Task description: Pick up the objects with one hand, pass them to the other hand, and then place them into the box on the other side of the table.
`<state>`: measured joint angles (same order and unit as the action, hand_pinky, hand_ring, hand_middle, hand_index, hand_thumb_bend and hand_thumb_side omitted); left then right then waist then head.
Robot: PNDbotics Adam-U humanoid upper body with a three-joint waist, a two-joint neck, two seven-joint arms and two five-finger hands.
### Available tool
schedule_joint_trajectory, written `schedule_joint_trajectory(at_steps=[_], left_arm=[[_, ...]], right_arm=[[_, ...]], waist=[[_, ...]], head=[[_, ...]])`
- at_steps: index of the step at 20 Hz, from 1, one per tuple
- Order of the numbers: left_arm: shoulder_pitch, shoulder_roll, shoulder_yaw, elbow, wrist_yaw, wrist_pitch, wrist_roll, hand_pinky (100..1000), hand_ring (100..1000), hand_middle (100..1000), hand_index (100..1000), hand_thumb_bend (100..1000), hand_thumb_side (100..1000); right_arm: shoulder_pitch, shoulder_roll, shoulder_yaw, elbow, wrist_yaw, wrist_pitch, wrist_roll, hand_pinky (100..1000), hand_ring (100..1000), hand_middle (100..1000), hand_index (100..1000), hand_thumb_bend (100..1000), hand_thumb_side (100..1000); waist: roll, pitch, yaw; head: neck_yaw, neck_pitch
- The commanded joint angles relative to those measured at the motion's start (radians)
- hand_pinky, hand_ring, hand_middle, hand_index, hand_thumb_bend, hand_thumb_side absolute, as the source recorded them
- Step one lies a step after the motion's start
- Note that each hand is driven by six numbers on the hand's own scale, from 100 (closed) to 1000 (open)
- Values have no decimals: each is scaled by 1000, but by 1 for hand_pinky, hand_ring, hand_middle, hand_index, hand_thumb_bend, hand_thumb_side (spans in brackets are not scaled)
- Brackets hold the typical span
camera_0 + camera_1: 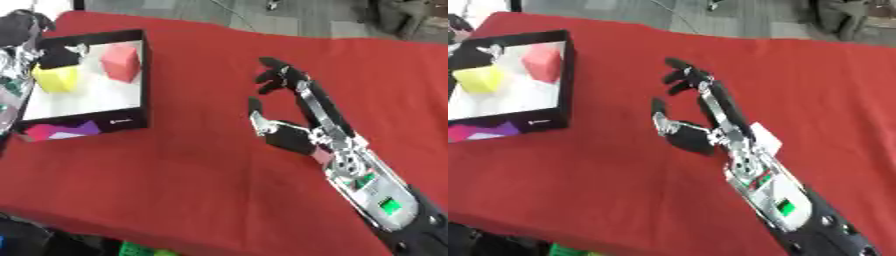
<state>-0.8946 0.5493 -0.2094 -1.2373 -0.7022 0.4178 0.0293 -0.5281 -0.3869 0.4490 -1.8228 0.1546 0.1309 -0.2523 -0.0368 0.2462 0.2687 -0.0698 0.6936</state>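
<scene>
Fingers of the right robot hand (293, 117) spread relaxed and empty above the red-clothed worktop (201, 160). Well off to its left, the black-walled white-floored box (140, 75) holds a yellow cube (56, 79) beside a red cube (122, 62). The left robot hand (19, 37) reaches in over the yellow cube; its grip cannot be made out.

Black-and-silver robot hand (293, 125), green-lit forearm

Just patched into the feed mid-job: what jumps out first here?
The right hand hangs open over the middle of the red tablecloth, holding nothing. At far left, a black-walled box holds a yellow block and a red block, with the left hand at its edge.
</scene>
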Motion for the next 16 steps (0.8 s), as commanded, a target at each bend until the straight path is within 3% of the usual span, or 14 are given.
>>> schedule_joint_trajectory(at_steps=[1,4,7,11,13,16], left_arm=[[16,41,-3,-144,193,-55,86,839,618,766,760,100,825],[67,45,-1,-265,401,-128,142,817,591,764,760,127,730],[112,45,7,-341,555,-161,190,808,578,757,767,128,733],[125,48,4,-366,617,-161,219,794,558,741,739,124,749],[160,14,37,-402,644,-178,242,793,557,740,735,139,749],[231,-51,73,-470,688,-212,286,794,557,739,732,143,751]], right_arm=[[-19,-43,-41,-44,-33,24,-16,942,738,731,918,100,415],[-21,-71,-81,-63,-28,93,3,930,749,749,907,100,367],[-22,-94,-119,-92,-28,167,29,925,747,746,892,100,360],[-19,-103,-132,-116,-30,203,47,920,765,772,907,100,356],[-27,-137,-127,-86,-28,228,70,922,786,792,916,122,359],[-38,-207,-118,-70,-38,271,113,925,802,798,918,181,323]], waist=[[2,-26,-1],[-2,-26,-4],[-5,-26,-8],[-7,-26,-11],[-25,-25,-14],[-31,-25,-13]], head=[[-16,4],[-24,2],[-27,1],[-30,-1],[-45,-8],[-67,-10]])
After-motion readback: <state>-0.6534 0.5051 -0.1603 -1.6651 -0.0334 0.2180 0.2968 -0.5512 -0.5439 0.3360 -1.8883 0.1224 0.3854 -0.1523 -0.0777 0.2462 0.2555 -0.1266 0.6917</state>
